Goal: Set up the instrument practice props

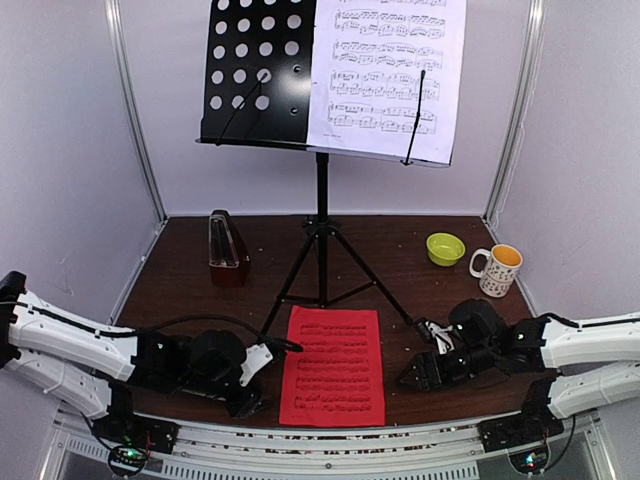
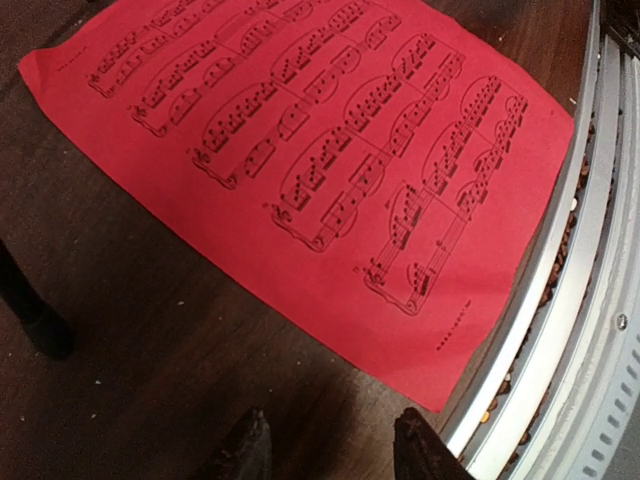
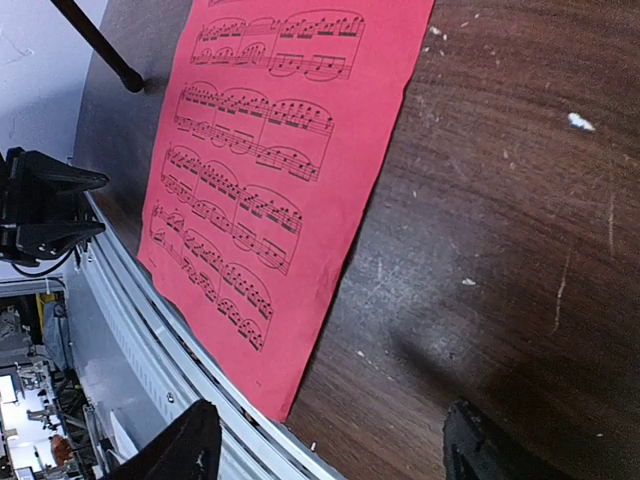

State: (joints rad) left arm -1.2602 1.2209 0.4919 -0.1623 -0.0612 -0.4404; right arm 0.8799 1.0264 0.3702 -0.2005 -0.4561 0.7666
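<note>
Bimanual set-up, red-sheet stage. The white music sheet (image 1: 385, 75) occupies the right half of the music stand (image 1: 322, 230) desk; the left half is bare. The red music sheet (image 1: 333, 365) lies flat on the table just in front of the stand's tripod feet. The left gripper (image 2: 335, 455) and right gripper (image 3: 335, 450) flank it low, fingers spread, holding nothing. The metronome (image 1: 228, 250) stands left of the stand's pole. Judged next: raise one paper edge for a pinch, then lift the sheet to the bare half.
</note>
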